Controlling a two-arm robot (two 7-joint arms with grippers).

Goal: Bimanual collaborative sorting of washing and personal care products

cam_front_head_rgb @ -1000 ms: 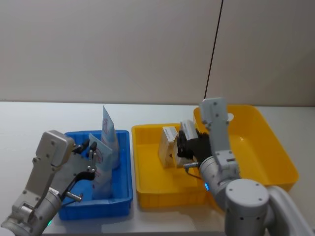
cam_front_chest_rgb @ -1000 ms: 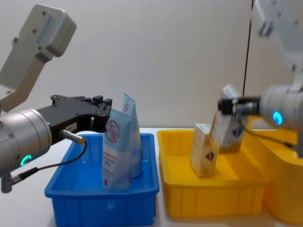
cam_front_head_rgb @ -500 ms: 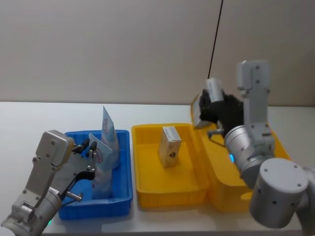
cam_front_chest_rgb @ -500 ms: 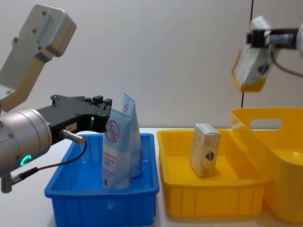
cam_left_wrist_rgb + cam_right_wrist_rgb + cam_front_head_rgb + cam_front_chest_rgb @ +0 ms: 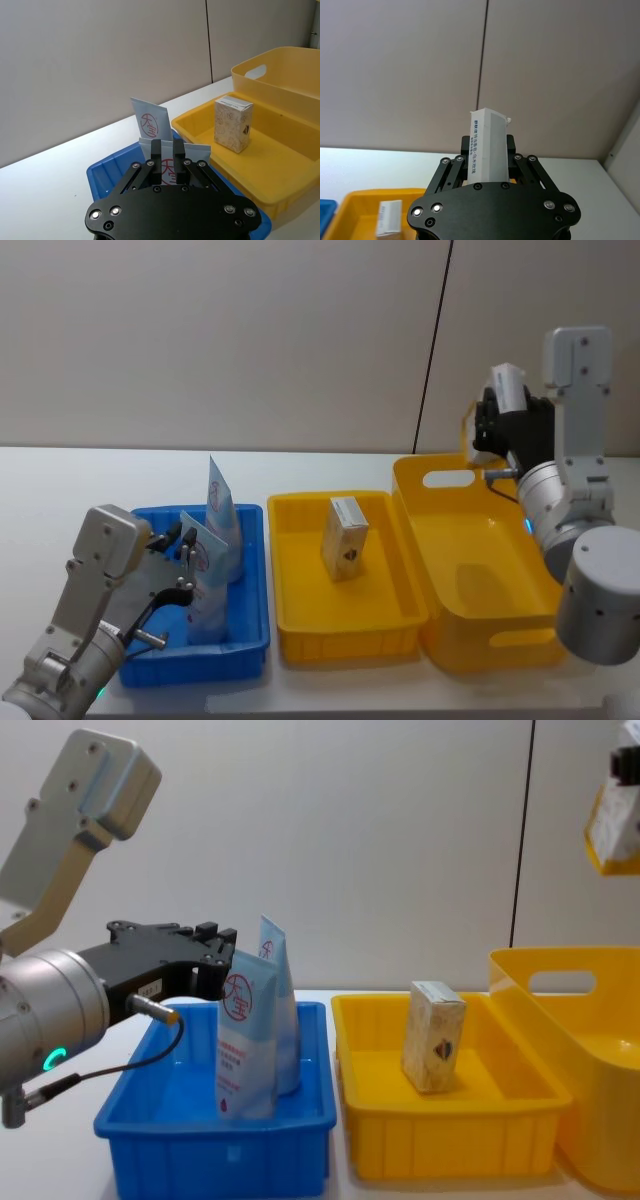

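In the blue bin (image 5: 200,665) my left gripper (image 5: 186,546) is shut on the top edge of a light-blue pouch (image 5: 205,590) with a red circle logo (image 5: 169,167). A second pouch (image 5: 221,512) stands just behind it. A beige carton (image 5: 345,537) stands upright in the middle yellow tray (image 5: 345,645). My right gripper (image 5: 500,408) is raised high at the right, above the far rim of the large yellow bin (image 5: 480,570), and is shut on another carton (image 5: 487,145), which also hangs at the chest view's top right corner (image 5: 612,815).
The three containers stand side by side on a white table (image 5: 60,490), close to its front edge. A plain wall with a dark vertical seam (image 5: 432,350) is behind. Bare table lies left of the blue bin and behind the containers.
My right gripper has lifted its carton out of the middle yellow tray and carried it up and to the right, over the large yellow bin. The left gripper and its pouch have stayed still.
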